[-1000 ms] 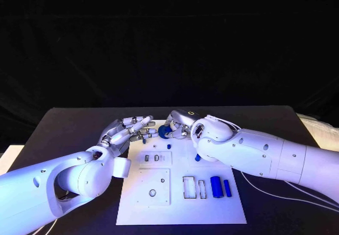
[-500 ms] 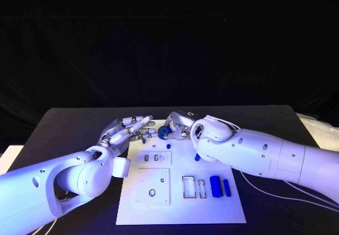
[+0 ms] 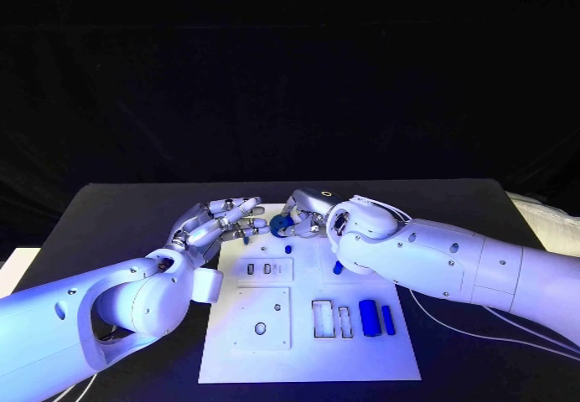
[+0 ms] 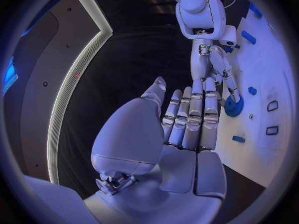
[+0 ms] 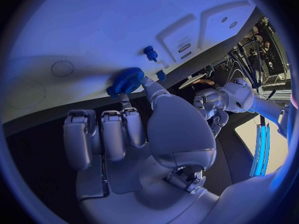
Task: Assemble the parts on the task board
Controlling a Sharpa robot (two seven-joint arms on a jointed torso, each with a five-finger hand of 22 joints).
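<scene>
The white task board (image 3: pixel 308 356) lies in the middle of the black table. My right hand (image 3: pixel 309 213) is over the board's far edge and pinches a blue gear (image 3: pixel 283 224) (image 5: pixel 126 80) between thumb and finger. My left hand (image 3: pixel 225 219) (image 4: pixel 187 119) hovers just left of the gear with its fingers straight and apart, holding nothing. A blue peg (image 3: pixel 289 249) (image 5: pixel 150 53) stands in the board just in front of the gear. A small blue piece (image 3: pixel 337 268) sits beside my right forearm. Two long blue parts (image 3: pixel 370 318) (image 3: pixel 388 321) lie at the board's right side.
Two rectangular slots (image 3: pixel 324 320) open in the board beside the long parts. Smaller slots (image 3: pixel 259 270) and round holes (image 3: pixel 260 330) mark its left half. Black table (image 3: pixel 121 226) runs all round the board.
My right forearm has shifted very slightly. The gear stays in the right hand at the same spot, and the left hand has not moved.
</scene>
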